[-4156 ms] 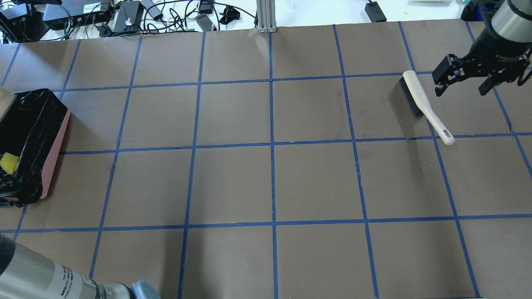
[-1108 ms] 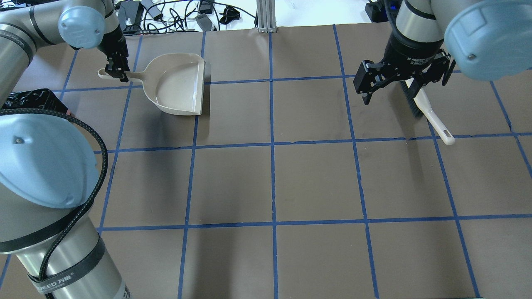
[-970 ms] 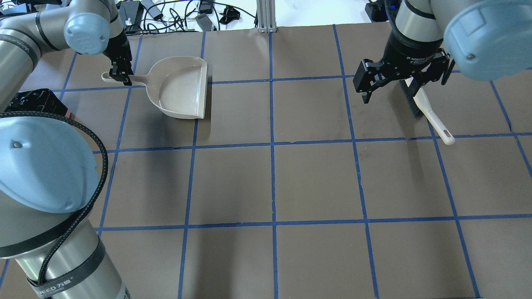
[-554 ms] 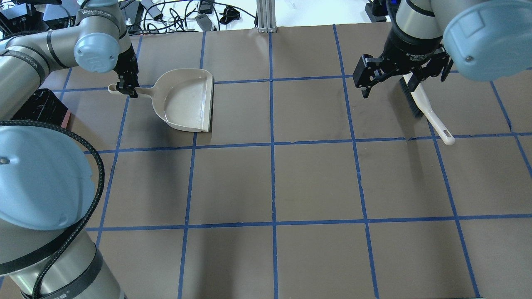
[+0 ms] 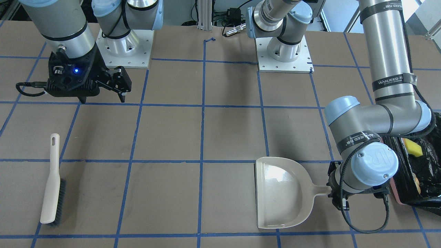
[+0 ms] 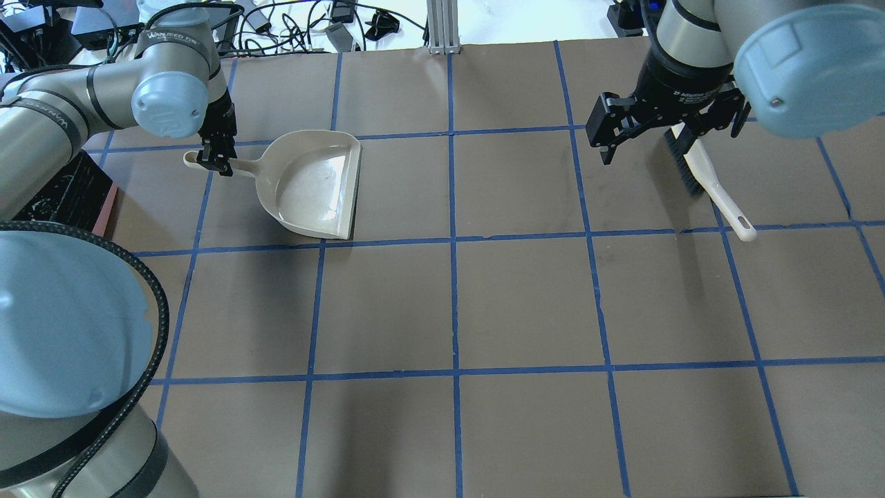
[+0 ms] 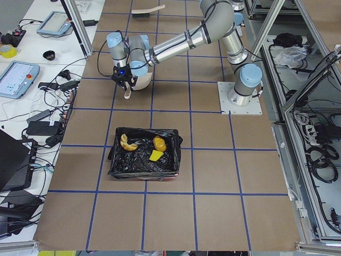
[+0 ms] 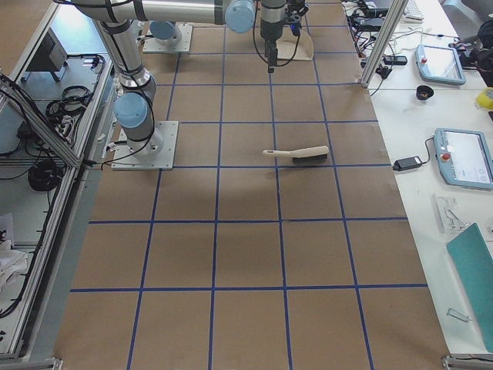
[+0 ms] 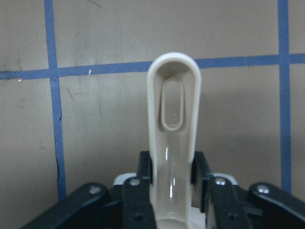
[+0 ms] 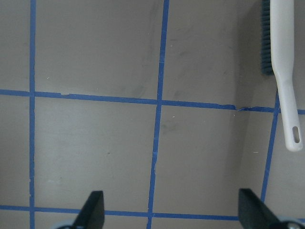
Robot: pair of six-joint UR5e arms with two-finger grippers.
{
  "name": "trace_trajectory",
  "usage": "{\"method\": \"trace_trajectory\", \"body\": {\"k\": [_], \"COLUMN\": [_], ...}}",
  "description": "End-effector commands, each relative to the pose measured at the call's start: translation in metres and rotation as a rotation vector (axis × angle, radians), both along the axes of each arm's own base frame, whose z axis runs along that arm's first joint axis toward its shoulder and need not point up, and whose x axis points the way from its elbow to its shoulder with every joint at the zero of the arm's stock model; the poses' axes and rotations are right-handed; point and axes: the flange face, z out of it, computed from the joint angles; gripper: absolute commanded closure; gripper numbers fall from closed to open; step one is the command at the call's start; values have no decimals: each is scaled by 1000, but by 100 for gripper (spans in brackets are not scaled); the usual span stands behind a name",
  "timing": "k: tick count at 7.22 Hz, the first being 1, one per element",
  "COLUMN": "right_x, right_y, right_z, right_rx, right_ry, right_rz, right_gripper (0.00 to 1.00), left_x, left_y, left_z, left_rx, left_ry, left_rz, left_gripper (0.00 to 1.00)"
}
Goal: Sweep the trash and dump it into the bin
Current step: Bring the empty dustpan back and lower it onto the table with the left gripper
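Observation:
The pink bin, lined with a black bag, stands at the table's left end and holds the trash: a cream crescent, an amber lump and a yellow wedge. The wedge also shows in the front view. My left gripper is shut on the handle of the empty beige dustpan, low over the table to the right of the bin. The left wrist view shows the handle between the fingers. My right gripper is open and empty above the brush.
The beige dark-bristled brush lies flat at the far right of the table, with its handle toward the robot. Cables and power bricks lie beyond the far table edge. Blue tape lines grid the brown table.
My left arm has swung in from over the bin and carried the dustpan nearer and to the right. My right gripper moved left over the brush, then held still, open.

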Motion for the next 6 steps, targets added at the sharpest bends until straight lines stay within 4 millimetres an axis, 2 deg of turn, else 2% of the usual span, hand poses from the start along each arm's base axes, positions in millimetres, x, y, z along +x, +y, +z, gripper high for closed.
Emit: {"method": "trace_trajectory", "body": {"k": [1,2,3,5,6], "right_x": [4,4,3,4,3], "right_y": [1,1,1,1,2], "right_z": [0,-1,-1,0,2], "right_rx": [0,3,3,2,-3], "right_ry": [-42,-40,-31,-39,-34], "right_rz": [1,1,1,1,2], "right_gripper": [0,0,0,0,0], "left_x": [4,4,4,4,7], "left_y": [0,-1,-1,-1,-4], "left_z": [-2,-3,-4,0,8], "left_rx": [-22,-21,-21,-29,-43], "left_ry": [-5,-6,-6,-8,-10], "left_rz": [-12,-11,-11,-11,-9], "left_gripper": [72,40,26,16,12]}}
